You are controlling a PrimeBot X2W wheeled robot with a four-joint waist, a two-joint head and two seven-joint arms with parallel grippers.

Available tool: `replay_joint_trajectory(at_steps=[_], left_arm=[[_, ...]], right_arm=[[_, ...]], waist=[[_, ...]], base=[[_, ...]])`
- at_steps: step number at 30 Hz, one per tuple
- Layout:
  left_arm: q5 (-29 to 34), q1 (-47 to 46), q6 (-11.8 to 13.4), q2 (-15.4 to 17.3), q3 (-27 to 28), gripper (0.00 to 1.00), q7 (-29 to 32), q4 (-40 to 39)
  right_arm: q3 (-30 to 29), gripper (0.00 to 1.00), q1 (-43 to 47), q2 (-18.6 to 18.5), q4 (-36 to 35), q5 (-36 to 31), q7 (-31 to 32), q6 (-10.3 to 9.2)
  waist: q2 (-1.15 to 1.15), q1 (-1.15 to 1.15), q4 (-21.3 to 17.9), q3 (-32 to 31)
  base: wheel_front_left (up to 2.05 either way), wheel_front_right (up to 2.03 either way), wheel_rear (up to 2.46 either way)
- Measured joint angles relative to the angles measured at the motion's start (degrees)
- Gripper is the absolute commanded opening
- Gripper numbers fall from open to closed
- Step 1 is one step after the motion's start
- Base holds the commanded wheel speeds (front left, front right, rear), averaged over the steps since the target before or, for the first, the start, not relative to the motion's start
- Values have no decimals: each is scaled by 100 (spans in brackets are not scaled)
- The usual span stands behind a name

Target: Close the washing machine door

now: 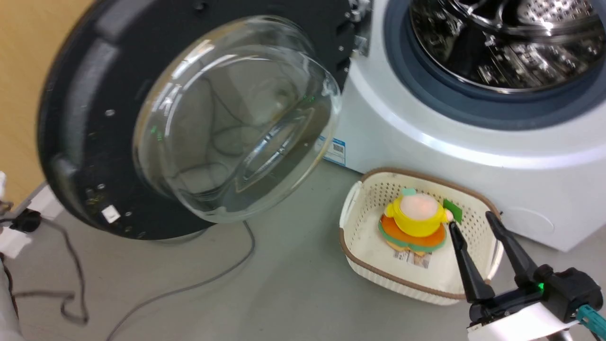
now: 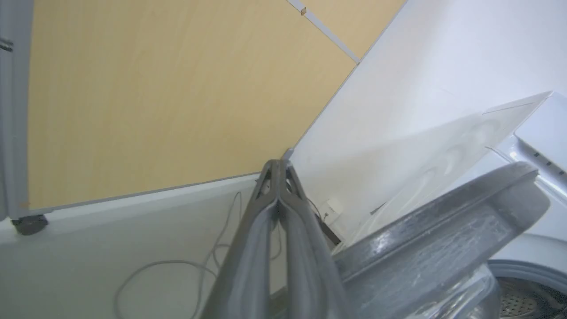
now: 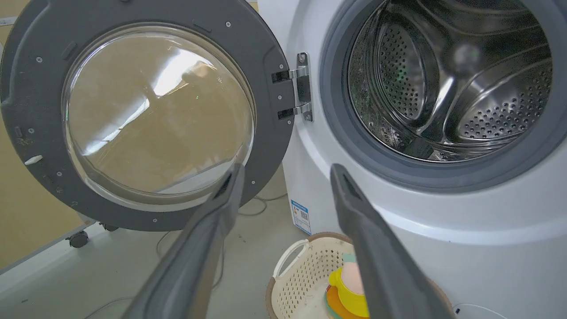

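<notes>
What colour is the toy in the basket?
The toy is mostly yellow, with orange and green beneath; clearest in the head view.

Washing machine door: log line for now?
washing machine door: open | left gripper: shut, beside door edge | right gripper: open, near basket

— How is the washing machine door [image 1: 94, 118] found?
— It is swung wide open, and the upper left of the head view is taken up by it. Its matte black inner face is turned towards the camera, and a clear glass bowl [image 1: 236, 123] is seen bulging from its centre. It is carried at its right edge by a metal hinge [image 3: 303, 86].
— And the washing machine [image 1: 473, 156]?
— A white front-loader is shown at the upper right. Its round opening is left uncovered, and the perforated steel drum [image 3: 443, 75] is ringed by a grey rubber gasket [image 1: 454, 109]. A small blue label [image 1: 335, 150] is stuck low at its left corner.
</notes>
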Motion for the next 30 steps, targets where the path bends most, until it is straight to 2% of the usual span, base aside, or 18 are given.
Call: replay_joint_trajectory(at_steps=[9,16,21,26,27,30], left_arm=[[-1377,-772,379,168,582,0,1462,1273],[-2162,-820,369,151,773,0,2542,1511],[-2554,-681,210,65,712,0,3342,1292],[-2715,-318,211,-140,587,0,3845,861],[-2870,-67,292,-358,525,0,4112,535],[-3023,229,441,-677,454,0,4330,92]], right_arm=[[22,100,-64,-46,-35,-1,0,0],[-14,100,-92,-47,-13,0,0,0],[-69,100,-92,-30,29,0,0,0],[-122,100,-91,65,86,0,0,0],[-166,100,-90,138,112,0,0,0],[-242,100,-80,214,135,-1,0,0]], waist=[[0,0,-181,264],[0,0,-206,233],[0,0,-177,113],[0,0,-181,-51],[0,0,-219,-154],[0,0,-290,-255]], base=[[0,0,0],[0,0,0],[0,0,0],[0,0,0],[0,0,0],[0,0,0]])
